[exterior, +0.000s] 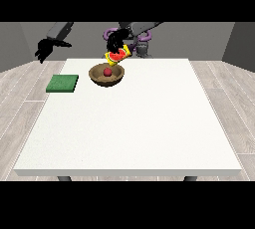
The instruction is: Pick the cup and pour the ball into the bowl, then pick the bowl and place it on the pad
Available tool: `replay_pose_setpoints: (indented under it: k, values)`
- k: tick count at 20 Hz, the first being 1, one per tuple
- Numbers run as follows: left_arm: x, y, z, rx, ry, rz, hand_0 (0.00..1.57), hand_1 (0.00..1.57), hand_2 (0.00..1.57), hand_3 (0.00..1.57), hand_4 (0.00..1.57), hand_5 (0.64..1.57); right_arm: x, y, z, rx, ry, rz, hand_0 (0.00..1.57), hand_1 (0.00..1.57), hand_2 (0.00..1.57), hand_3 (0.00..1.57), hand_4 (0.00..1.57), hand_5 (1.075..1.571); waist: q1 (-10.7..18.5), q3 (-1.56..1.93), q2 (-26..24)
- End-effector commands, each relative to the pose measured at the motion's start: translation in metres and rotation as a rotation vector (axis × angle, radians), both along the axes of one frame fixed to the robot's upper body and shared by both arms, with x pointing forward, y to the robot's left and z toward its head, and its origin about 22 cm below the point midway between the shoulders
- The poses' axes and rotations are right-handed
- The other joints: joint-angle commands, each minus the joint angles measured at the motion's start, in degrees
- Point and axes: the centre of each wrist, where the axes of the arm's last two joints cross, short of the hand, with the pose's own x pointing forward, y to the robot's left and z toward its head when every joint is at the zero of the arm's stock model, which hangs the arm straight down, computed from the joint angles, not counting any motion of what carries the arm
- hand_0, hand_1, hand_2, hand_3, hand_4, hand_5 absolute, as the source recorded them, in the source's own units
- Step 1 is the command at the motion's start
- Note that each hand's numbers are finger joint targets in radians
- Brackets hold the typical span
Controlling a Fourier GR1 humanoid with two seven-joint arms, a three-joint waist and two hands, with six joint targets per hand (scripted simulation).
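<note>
From the front view, the hand at the view's right (117, 40) reaches across to just above the bowl (106, 75), its fingers wrapped round the cup (117, 56). The cup is tipped steeply, its mouth turned down toward the bowl. The wooden bowl sits near the far edge of the tabletop (134, 123), toward the far left corner as the view shows it. A red ball (107, 72) already lies inside the bowl, at its middle. The green pad (63, 83) lies flat at the tabletop's left edge, well apart from the bowl. The hand at the view's left (45, 50) hangs in the air beyond that far left corner, holding nothing; its fingers look slack and spread.

The pour looks finished to my eye. I'd say the sensible thing now is to right the cup and lift it straight away from the bowl's rim, so the bowl isn't nudged, and set it down clear of the path between bowl and pad.
</note>
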Motion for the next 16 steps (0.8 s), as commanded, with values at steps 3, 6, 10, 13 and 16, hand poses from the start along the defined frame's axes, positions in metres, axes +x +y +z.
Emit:
replay_pose_setpoints:
  k: [3, 6, 10, 13, 16]
  values:
    - [0.021, -0.005, 0.049, 0.127, -0.099, 0.010, 1.55, 1.55, 1.57, 1.57, 1.19, 1.466, -0.002, -0.005, -0.001, 0.007, 0.001, -0.002, 0.00, 0.00, 0.00, 0.21, 0.00, 1.517, 0.28, -0.01, 0.36]
    - [0.009, -0.007, 0.034, 0.116, -0.042, -0.025, 1.53, 1.53, 1.57, 1.57, 1.21, 1.457, -0.011, -0.008, -0.009, 0.004, 0.040, -0.018, 0.00, 0.00, 0.00, 0.14, 0.00, 1.520, 1.18, -0.03, -1.53]
    - [0.003, -0.010, 0.030, 0.120, -0.077, -0.018, 1.52, 1.52, 1.57, 1.57, 1.20, 1.462, -0.017, 0.004, -0.029, 0.054, 0.111, 0.038, 0.00, 0.00, 0.00, 0.00, 0.43, 1.555, 1.30, -0.02, -0.60]
    - [0.003, 0.014, 0.027, -0.249, 0.054, 0.000, 0.00, 0.00, 1.57, 1.57, 1.32, 1.364, -0.009, 0.004, -0.019, 0.074, 0.132, 0.005, 0.00, 0.00, 0.00, 0.00, 0.47, 1.558, 4.78, -0.18, -0.88]
    - [0.021, 0.057, 0.047, -0.487, 0.039, 0.042, 0.36, 0.36, 1.57, 1.57, 0.99, 1.555, -0.023, -0.003, -0.031, 0.081, 0.164, -0.073, 0.00, 0.00, 0.00, 0.00, 0.47, 1.557, 9.06, -0.28, -2.62]
